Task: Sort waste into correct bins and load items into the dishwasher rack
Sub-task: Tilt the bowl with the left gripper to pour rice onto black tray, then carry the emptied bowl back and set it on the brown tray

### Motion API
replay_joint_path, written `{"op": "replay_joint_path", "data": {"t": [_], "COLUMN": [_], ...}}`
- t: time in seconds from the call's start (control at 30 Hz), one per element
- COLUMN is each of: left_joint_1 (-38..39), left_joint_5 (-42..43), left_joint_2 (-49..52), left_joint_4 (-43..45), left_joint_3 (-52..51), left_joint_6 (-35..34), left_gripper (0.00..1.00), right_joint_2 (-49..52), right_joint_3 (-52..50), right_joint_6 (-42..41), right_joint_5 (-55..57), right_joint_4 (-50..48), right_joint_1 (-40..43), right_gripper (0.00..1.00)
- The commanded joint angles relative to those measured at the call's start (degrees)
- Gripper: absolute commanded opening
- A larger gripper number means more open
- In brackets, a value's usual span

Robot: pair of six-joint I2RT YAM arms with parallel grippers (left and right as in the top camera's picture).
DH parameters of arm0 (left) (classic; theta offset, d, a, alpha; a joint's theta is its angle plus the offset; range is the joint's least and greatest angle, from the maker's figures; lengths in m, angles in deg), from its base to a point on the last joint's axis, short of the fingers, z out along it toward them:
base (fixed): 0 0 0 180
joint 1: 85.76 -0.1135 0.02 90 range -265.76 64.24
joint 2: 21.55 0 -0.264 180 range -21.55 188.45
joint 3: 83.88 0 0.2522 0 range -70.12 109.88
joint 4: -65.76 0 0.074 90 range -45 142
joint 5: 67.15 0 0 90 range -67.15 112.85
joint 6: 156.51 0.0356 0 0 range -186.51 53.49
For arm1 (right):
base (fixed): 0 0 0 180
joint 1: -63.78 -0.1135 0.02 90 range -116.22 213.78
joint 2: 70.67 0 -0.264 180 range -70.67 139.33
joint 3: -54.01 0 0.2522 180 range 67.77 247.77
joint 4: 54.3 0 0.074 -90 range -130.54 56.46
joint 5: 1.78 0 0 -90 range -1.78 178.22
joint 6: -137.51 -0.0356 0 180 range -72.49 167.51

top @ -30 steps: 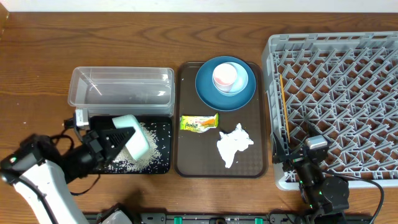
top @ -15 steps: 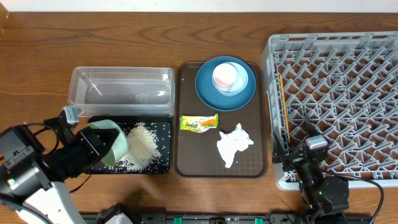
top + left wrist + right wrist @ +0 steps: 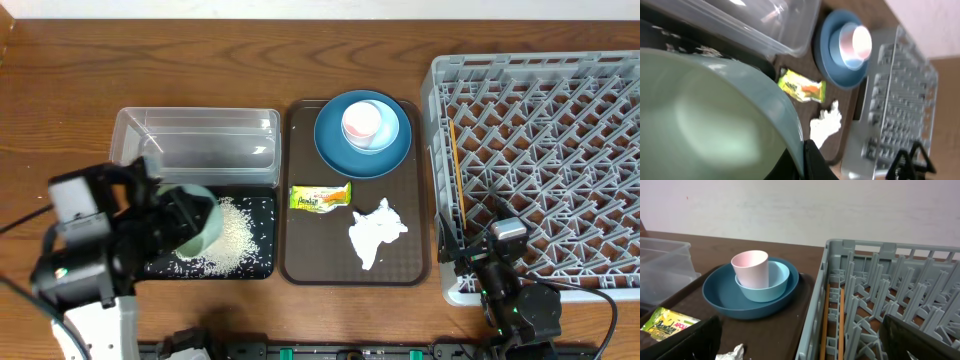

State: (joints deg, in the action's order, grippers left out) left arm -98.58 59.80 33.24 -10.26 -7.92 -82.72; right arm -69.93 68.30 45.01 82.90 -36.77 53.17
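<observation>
Overhead: left claw (image 3: pixel 178 228) clamped on rim of mint-green bowl (image 3: pixel 200 222), which is tipped over black tray (image 3: pixel 262 205) near counter's front-left corner. Rice (image 3: pixel 232 240) heaped in tray. Clear tub (image 3: pixel 125 135) shows nothing inside. Wrapper (image 3: pixel 320 197) and napkin (image 3: pixel 376 232) unsorted on brown serving tray (image 3: pixel 298 262). Rack (image 3: pixel 540 150) at right edge holds no dishes.
Left wrist: bowl interior fills view, looks free of rice.
Right wrist: right claw (image 3: pixel 802 345) spread wide, holding nothing. Pink cup (image 3: pixel 750 267) in light-blue bowl (image 3: pixel 775 282) on plate (image 3: pixel 725 300), not yet loaded.
Judgement: early, only rice and chopsticks sorted.

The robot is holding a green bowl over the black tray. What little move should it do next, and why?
Probably lift the green bowl and start carrying it right, toward the brown serving tray. The left gripper is shut on its rim, the bowl looks empty inside, and the rice lies in the black tray.
</observation>
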Motion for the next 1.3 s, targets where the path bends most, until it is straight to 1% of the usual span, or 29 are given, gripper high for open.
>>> {"op": "replay_joint_path", "data": {"t": [0.0, 0.13, 0.2, 0.3, 0.37, 0.47, 0.63, 0.8, 1.0, 1.17, 1.27], "left_joint_1": [8.6, 20.8, 27.6, 35.5, 40.2, 46.8, 54.6, 59.3, 60.2, 60.2, 60.2], "left_joint_5": [-5.6, -13.3, -19.7, -24.6, -26.2, -27.6, -27.6, -27.6, -27.6, -27.6, -27.6], "left_joint_2": [1.1, 2.1, 2.8, 4.3, 5.7, 8.7, 15.8, 24.2, 32.2, 35.3, 35.6], "left_joint_4": [0.7, 0.5, -0.2, -0.3, 0.3, 3.6, 9.6, 14.2, 15.0, 15.1, 15.2], "left_joint_3": [1.2, 0.9, 0.7, -0.1, -0.7, -1.9, -2.4, -2.4, -2.4, -2.4, -2.4], "left_joint_6": [-5.0, -6.3, -9.4, -12.9, -15.3, -17.7, -19.0, -19.1, -19.0, -19.0, -19.0], "left_gripper": [0.06, 0.06, 0.05, 0.06, 0.06, 0.06, 0.06, 0.06, 0.06, 0.06, 0.08], "right_joint_2": [-0.1, -0.1, -0.1, -0.1, -0.1, -0.1, -0.1, -0.1, -0.1, -0.1, -0.1], "right_joint_3": [-0.2, -0.2, -0.2, -0.2, -0.2, -0.2, -0.2, -0.2, -0.2, -0.2, -0.2], "right_joint_6": [0.4, 0.4, 0.4, 0.5, 0.4, 0.4, 0.4, 0.4, 0.4, 0.5, 0.5], "right_joint_5": [0.4, 0.4, 0.4, 0.4, 0.4, 0.4, 0.4, 0.4, 0.4, 0.4, 0.4], "right_joint_4": [0.1, 0.1, 0.1, 0.1, 0.1, 0.1, 0.1, 0.1, 0.1, 0.1, 0.1], "right_joint_1": [-0.2, -0.2, -0.2, -0.2, -0.2, -0.2, -0.2, -0.2, -0.2, -0.2, -0.2], "right_gripper": [0.99, 0.99, 0.99, 0.99, 0.99, 0.99, 0.99, 0.99, 0.99, 0.99, 0.99]}}
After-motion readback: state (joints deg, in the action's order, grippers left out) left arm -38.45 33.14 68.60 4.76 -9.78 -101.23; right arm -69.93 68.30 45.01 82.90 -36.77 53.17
